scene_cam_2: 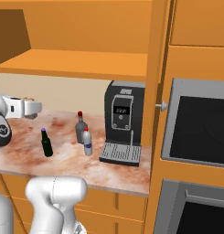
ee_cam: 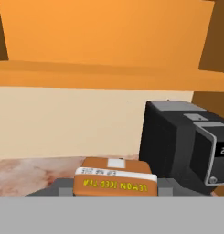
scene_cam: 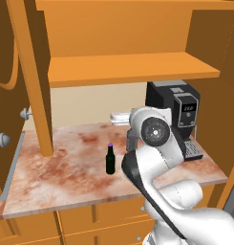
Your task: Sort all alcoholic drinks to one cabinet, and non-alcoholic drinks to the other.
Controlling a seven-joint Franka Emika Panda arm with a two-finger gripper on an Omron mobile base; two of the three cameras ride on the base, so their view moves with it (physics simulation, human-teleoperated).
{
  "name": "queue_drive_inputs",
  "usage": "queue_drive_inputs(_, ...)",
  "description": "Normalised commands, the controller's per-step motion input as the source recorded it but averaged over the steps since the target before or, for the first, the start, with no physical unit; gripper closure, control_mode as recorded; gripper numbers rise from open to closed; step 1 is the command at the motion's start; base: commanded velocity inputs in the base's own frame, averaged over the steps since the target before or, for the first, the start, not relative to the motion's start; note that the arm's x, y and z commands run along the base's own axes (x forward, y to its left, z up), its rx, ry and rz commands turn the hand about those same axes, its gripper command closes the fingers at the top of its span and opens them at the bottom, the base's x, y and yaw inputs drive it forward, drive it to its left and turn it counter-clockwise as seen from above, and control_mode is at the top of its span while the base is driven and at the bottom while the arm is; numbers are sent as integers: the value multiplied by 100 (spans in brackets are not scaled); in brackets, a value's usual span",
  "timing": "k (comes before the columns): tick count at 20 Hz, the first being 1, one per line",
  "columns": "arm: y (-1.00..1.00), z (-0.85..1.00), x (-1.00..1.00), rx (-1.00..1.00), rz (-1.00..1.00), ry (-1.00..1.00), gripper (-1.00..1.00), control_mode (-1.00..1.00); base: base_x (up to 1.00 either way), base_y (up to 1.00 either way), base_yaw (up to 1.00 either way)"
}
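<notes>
Left base view looks from behind-left, forward and down over the white arm onto the reddish marble-patterned counter [scene_cam: 66,167]. Right base view looks from behind-right at the same counter, plus the oven wall. Both share the slim dark bottle with purple cap [scene_cam: 110,160] and the black boxy coffee machine [scene_cam_2: 124,121]. Hand view sits low and close, facing the back wall and that machine.

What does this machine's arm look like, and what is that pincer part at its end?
The arm is glossy white, built of rounded, tube-like segments. Its joints are dark: one shows as a grey-black round disc with a small pale centre, and a black band edges the bend below it. No loose cables show. The pincer sits on a blocky white hand, with small dark grey finger tips.
</notes>
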Motion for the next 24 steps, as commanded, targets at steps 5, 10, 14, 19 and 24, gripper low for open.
queue_drive_inputs(5, 0, 45, 0, 4, 8, 2, 100, -100, 0, 0, 0)
queue_drive_inputs(10, 0, 40, 3, 3, 13, 1, 100, -100, 0, 0, 0)
queue_drive_inputs(14, 0, 31, 0, 1, 14, 0, 100, -100, 0, 0, 0)
queue_drive_inputs(19, 0, 29, 5, 0, 12, 0, 100, -100, 0, 0, 0)
queue_drive_inputs(24, 1, 22, 8, 0, 13, 0, 100, -100, 0, 0, 0)
